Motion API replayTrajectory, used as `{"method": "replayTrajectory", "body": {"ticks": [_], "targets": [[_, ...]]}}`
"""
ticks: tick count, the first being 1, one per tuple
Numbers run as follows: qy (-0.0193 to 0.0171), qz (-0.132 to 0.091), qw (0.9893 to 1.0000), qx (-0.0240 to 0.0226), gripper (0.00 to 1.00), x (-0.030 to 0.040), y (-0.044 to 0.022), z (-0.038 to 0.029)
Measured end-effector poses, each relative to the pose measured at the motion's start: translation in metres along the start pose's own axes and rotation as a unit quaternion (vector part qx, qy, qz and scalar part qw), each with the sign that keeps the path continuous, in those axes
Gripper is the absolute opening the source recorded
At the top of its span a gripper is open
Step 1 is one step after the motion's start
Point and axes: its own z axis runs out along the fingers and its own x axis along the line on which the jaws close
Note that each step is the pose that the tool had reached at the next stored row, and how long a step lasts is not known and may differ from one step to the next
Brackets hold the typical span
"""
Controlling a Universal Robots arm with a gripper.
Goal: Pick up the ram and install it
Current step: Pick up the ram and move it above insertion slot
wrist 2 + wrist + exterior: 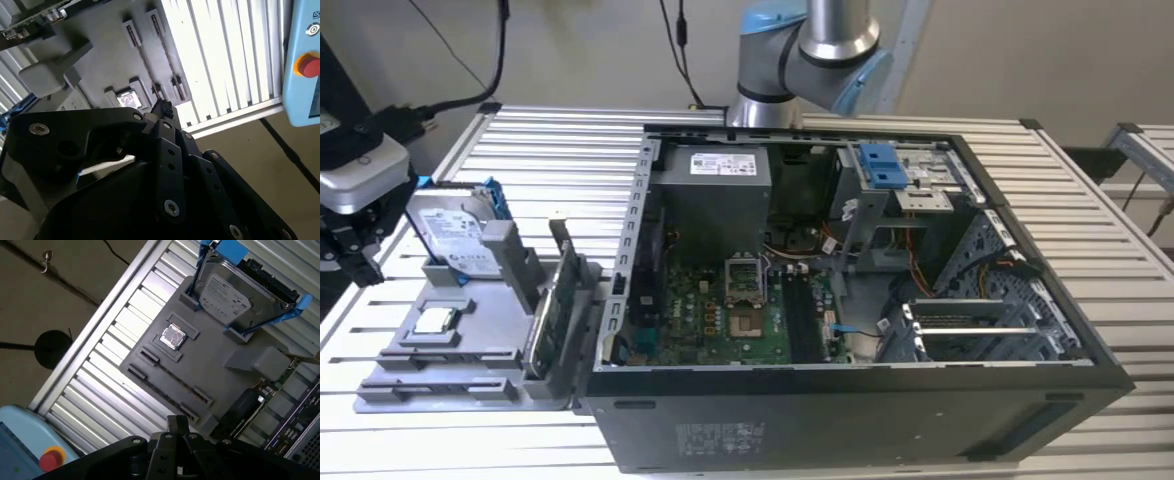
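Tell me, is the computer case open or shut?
Open: the computer case lies with its side off, the motherboard inside exposed.

a slatted metal table (pixel 560 150) stands before a plain pale wall (pixel 1067 60), its ribs shining under bright light. a second such table (pixel 1150 150) sits at the exterior view's right. the floor (pixel 30 315) is dull brown.

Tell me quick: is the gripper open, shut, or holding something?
Gripper: shut, holding nothing; it is near the grey parts tray.
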Motion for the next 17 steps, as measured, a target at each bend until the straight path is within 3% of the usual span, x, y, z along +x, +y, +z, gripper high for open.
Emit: {"method": "replayTrajectory", "body": {"ticks": [8, 17], "targets": [[0.0023, -0.049, 0.9988, 0.0017, 0.11, 0.0000, 0.0000, 0.0000], [0.0049, -0.102, 0.9948, 0.0037, 0.11, 0.0000, 0.0000, 0.0000]]}}
